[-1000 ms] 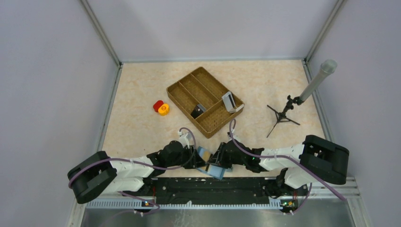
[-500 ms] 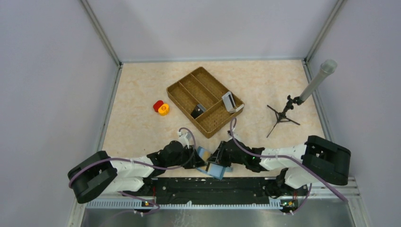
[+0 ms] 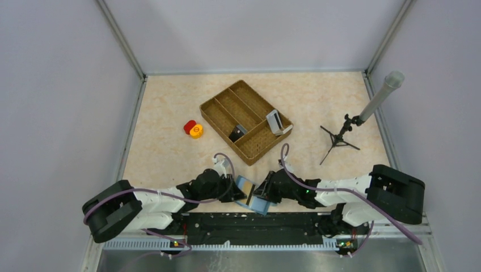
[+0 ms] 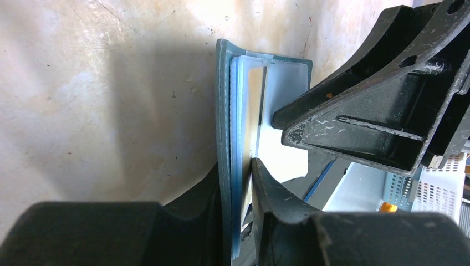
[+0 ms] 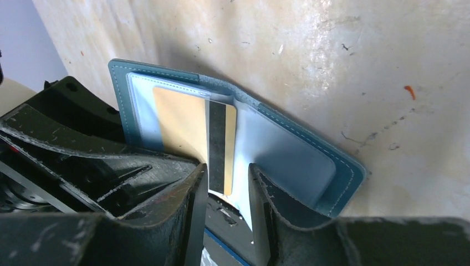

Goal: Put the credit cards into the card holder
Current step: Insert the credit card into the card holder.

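Beige marbled tabletop (image 3: pixel 164 107) fills my overhead view, and toward its left two round pieces (image 3: pixel 193 129), one red and one yellow, sit touching each other. Nearer me, my left gripper (image 4: pixel 237 178) is pressed together on the card holder (image 4: pixel 224 111), a small teal-blue folding wallet with paler blue inner panels. From the left wrist camera I see one black finger on each side of its cover and panels, pinching the opened wallet on edge at the table's near edge, between my two arms. A tan card (image 5: pixel 185 124) with a black magnetic stripe lies against the wallet's inner panel. As far as I can judge it is partly tucked under the clear pocket, with its striped end sticking out. Farther back, near the table's middle, stands a brown woven divided tray (image 3: pixel 227 107). A pale grey-white card (image 3: pixel 274 120) leans on edge in its right-hand compartment, and a small dark item (image 3: pixel 238 134) lies in the compartment beside it. My right gripper (image 5: pixel 224 185) meets the wallet from the right. Its fingers stand slightly spread, the card's stripe showing in the gap between them, and one fingertip (image 4: pixel 288 124) touches the pale panel. Far right, a black tripod (image 3: pixel 338 137) carries a tilted grey tube (image 3: pixel 380 95), well apart from everything else.
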{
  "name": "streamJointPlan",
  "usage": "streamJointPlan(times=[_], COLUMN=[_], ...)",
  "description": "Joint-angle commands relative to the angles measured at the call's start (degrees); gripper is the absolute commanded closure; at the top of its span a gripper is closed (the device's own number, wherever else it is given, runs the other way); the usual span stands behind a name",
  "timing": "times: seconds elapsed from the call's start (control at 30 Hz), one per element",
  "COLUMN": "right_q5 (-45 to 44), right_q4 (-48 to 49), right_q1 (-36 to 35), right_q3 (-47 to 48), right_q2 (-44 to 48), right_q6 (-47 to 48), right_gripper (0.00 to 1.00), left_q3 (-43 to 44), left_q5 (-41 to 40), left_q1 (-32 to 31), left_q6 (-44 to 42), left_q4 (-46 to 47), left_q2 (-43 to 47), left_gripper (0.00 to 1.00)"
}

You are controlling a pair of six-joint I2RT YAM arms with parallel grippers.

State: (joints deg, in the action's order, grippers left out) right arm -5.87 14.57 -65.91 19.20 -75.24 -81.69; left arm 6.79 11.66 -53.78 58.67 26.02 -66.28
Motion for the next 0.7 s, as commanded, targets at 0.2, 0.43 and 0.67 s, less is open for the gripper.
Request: streamJointPlan(times=[0.2,0.43,0.67], right_q5=[1.6,2.7,3.4], right_q4=[4.9,7.2,10.8], right_q1=[-0.1,0.4,0.5], right_q3=[0.0,0.9,0.7], right_q2=[-4.8,-7.0,-8.2], right_q6=[-1.7,-1.2,-0.6], right_gripper=[0.64,0.65,0.67], left_q3=[-4.8,-6.0,-7.9], left_q5=[1.3,2.1,1.9], left_q1=[-0.1,-0.1,0.0], left_q6=[0.5,1.0,1.9], left_q4=[5.4,7.6,9.7], left_q2=[1.1,2.6,3.9], left_gripper=[0.87,0.9,0.9])
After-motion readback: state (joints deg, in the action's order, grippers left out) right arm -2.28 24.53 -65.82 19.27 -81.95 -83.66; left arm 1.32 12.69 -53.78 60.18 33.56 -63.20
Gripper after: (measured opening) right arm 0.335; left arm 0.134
